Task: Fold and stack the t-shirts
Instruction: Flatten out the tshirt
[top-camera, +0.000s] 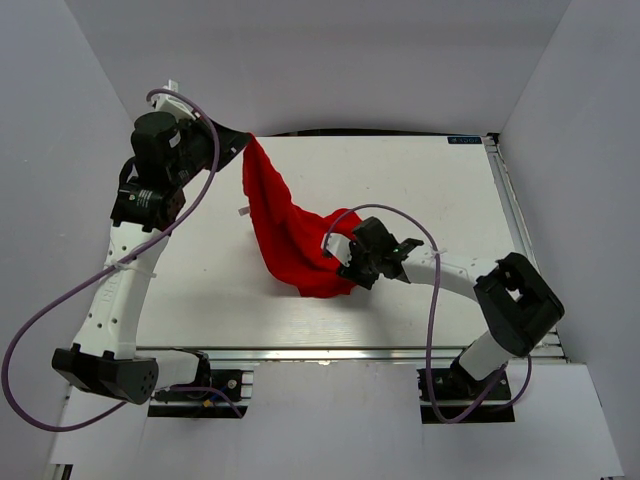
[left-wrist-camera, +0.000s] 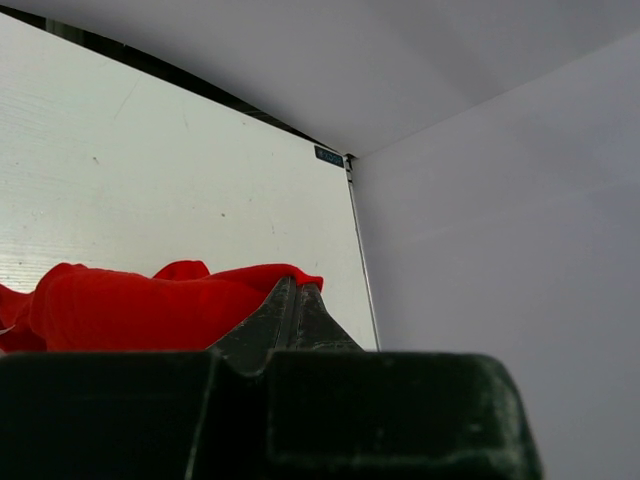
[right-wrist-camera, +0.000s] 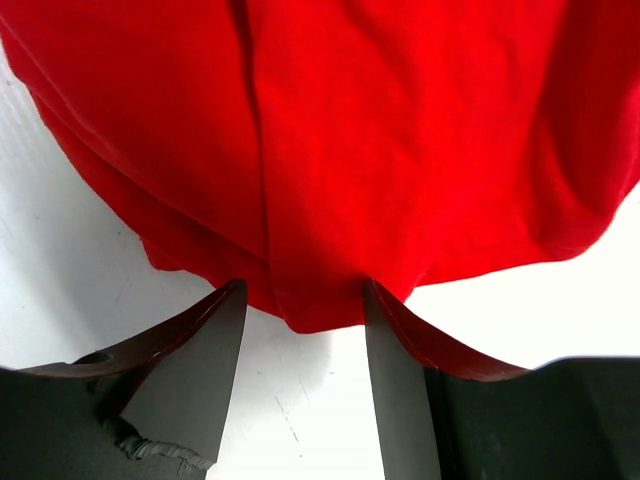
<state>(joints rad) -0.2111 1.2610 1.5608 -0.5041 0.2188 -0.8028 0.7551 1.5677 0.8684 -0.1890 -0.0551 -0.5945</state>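
The bright red t-shirt (top-camera: 292, 235) hangs in a slanting band from the back left of the white table (top-camera: 420, 190) down to a crumpled heap near the middle front. My left gripper (top-camera: 243, 142) is raised at the back left and shut on the shirt's top corner. In the left wrist view the closed fingertips (left-wrist-camera: 296, 288) pinch the red cloth (left-wrist-camera: 140, 305). My right gripper (top-camera: 347, 255) is low at the heap's right edge. Its jaws (right-wrist-camera: 304, 292) stand open, with a fold of the shirt (right-wrist-camera: 400, 130) reaching just between the tips, and neither finger (right-wrist-camera: 205, 370) presses it.
White walls enclose the table on the left, back and right. A metal rail (top-camera: 506, 195) runs along the table's right edge and another (top-camera: 340, 352) along the front. Purple cables (top-camera: 60, 300) loop off both arms.
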